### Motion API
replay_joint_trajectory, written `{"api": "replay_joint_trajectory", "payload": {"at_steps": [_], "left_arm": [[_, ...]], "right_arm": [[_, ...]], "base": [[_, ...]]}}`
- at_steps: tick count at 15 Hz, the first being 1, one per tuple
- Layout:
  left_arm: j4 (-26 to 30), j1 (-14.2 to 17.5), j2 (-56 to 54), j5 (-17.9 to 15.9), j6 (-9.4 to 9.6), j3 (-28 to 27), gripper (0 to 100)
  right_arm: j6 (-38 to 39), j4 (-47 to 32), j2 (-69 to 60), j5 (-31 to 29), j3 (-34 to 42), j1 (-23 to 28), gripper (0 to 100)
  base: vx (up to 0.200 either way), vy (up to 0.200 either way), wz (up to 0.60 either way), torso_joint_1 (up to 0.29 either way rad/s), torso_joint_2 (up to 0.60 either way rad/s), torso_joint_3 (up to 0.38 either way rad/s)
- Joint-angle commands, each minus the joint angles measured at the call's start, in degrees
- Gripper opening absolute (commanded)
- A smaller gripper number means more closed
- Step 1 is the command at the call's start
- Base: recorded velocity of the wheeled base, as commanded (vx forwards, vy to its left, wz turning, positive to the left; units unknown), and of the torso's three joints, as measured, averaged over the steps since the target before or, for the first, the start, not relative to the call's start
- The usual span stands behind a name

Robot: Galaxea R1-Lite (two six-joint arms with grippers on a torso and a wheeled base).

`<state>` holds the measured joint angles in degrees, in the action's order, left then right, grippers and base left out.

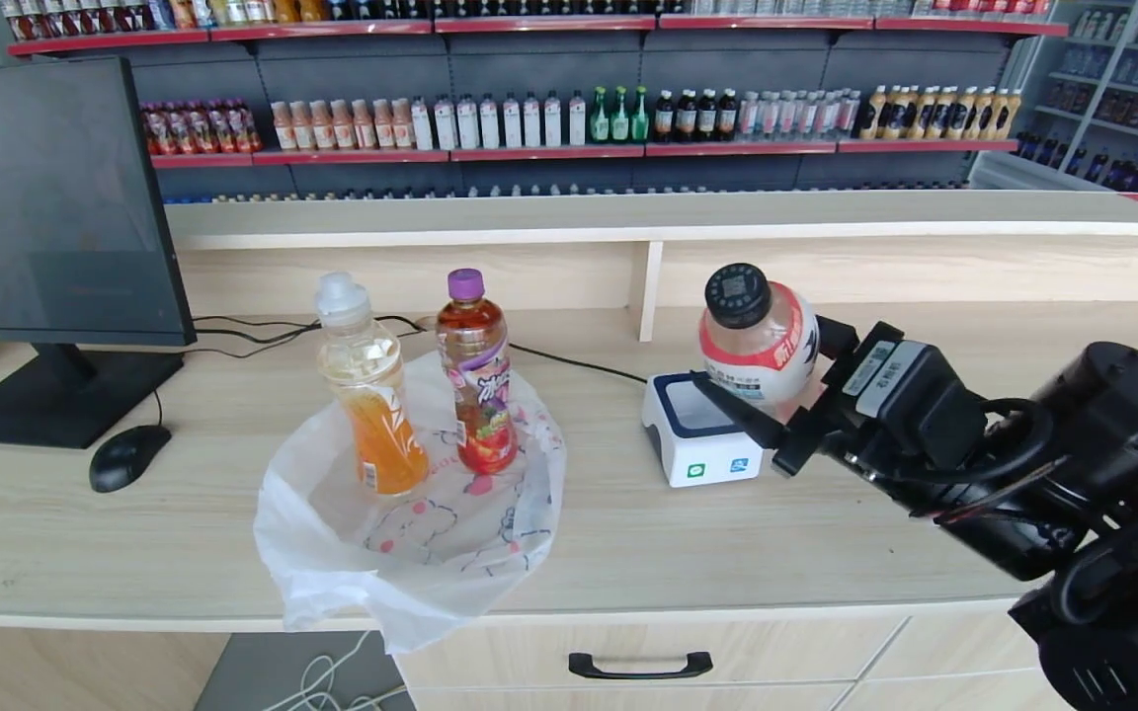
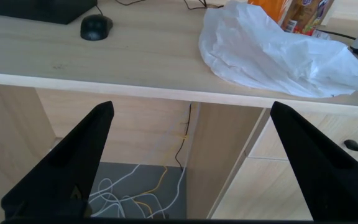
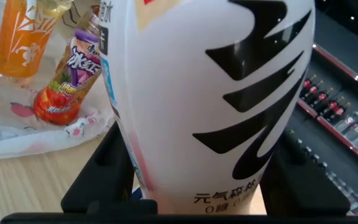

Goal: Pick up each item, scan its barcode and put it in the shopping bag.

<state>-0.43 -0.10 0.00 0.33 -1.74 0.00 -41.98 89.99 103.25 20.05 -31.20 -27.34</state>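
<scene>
White bottle [image 1: 757, 336] with red-banded label and black stripes, pinched by right claw [image 1: 767, 380] over scanner [image 1: 702, 456], left claw [image 2: 191, 111] spread

My head camera looks forward and down over the counter [image 1: 826, 533], taking in the shopping bag [image 1: 411, 513] from above at middling range, with the shelves [image 1: 569, 99] far behind it. My left wrist camera hangs out in front of the counter's edge, on the near side of the bag [image 2: 278, 53], facing forward and down. My right wrist camera sits hard against the white bottle [image 3: 216, 106], facing the bag [image 3: 17, 134] just beyond it. All three views share the bag.
</scene>
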Motion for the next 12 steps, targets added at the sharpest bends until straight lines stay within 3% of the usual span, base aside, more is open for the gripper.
{"api": "replay_joint_trajectory", "payload": {"at_steps": [1, 4, 12], "left_arm": [[-0.01, 0.01, 0.0, 0.02, -0.01, 0.0, 100], [-0.01, 0.01, 0.0, 0.02, -0.01, 0.0, 100], [-0.19, 0.01, 0.0, 0.02, 0.07, 0.0, 100]], "right_arm": [[-2.66, 0.01, 3.09, 5.26, -1.15, 3.88, 0], [-4.95, 0.01, 9.25, 15.98, -10.64, 5.02, 0], [-5.83, 0.01, 18.91, 18.0, -21.71, 5.46, 0]], "base": [[0.0, 0.0, 0.0, 0.0, 0.0, 0.0], [0.0, 0.0, 0.0, 0.0, 0.0, 0.0], [0.0, 0.0, 0.0, 0.0, 0.0, 0.0]]}}
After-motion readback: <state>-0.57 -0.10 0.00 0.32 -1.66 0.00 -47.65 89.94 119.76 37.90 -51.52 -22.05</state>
